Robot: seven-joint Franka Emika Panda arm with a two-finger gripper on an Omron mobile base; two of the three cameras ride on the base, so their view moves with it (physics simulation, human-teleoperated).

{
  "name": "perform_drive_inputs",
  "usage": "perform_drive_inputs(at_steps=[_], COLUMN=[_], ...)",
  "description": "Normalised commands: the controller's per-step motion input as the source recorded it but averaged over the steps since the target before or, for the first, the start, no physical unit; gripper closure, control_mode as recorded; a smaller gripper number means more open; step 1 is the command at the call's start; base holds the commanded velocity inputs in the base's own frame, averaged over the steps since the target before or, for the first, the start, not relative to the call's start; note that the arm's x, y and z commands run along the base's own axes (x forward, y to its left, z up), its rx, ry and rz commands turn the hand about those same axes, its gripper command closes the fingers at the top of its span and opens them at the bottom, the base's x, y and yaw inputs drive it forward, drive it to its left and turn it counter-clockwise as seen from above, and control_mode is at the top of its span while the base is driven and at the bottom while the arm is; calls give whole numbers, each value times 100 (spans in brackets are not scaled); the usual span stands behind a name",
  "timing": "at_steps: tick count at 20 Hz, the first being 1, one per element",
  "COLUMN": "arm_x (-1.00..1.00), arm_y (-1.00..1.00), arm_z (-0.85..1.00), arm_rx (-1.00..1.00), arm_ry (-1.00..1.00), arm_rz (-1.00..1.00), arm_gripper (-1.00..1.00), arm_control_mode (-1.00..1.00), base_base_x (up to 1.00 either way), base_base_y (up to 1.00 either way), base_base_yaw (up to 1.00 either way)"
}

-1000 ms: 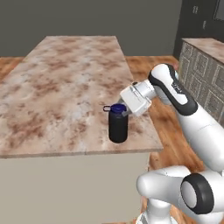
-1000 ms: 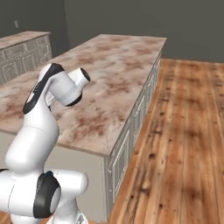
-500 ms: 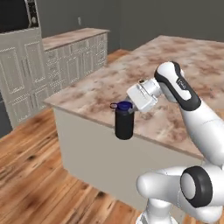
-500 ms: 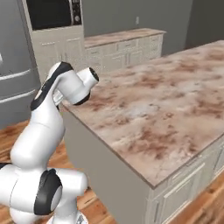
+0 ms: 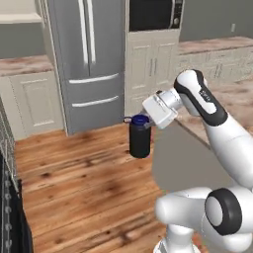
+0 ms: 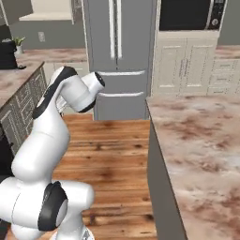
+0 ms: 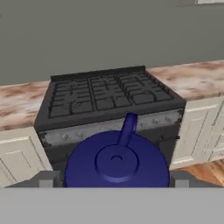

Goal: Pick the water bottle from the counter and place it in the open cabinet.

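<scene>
The claw (image 7: 114,183) is seen clenched on the water bottle (image 5: 140,138), its two dark finger tips (image 7: 45,181) pressed against either side of the blue screw cap (image 7: 116,162) in the hand view. In the left base view the bottle is held upright in the air, hanging just below and to the left of the white hand, with its small side loop pointing away from the arm. Nothing is touched by the bottle's base; the wooden floor (image 5: 84,183) is seen well below it.

Beside the arm, on its right, the counter (image 6: 199,154) is seen in the right base view, its rust-mottled marble top and grey side standing apart from the claw. The bottle is no longer on it.

Past the cap, in the hand view, a black stove (image 7: 107,103) with grated burners is faced, flanked by marble tops over cream cabinet doors (image 7: 19,157), well beyond the claw.

Farther off in the base views, a grey double-door fridge (image 5: 89,59) is seen behind the bottle, with a dark microwave (image 6: 190,14) set into cream cabinets to its right. At the upper left, the cream shelf of the open cabinet (image 6: 51,11) is seen, far above and away from the claw
</scene>
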Motion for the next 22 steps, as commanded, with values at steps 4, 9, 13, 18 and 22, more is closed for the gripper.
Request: perform_drive_inputs(at_steps=[4,9,13,18,22], arm_x=[0,0,0,0,0], arm_y=[0,0,0,0,0], arm_z=[0,0,0,0,0], arm_rx=[0,0,0,0,0], arm_ry=[0,0,0,0,0], arm_rz=[0,0,0,0,0], arm_gripper=[100,100,100,100,100], arm_control_mode=[100,100,100,100,100], base_base_x=[4,47,76,79,79], base_base_y=[1,-6,-14,-13,-12], base_base_yaw=[85,46,15,8,9])
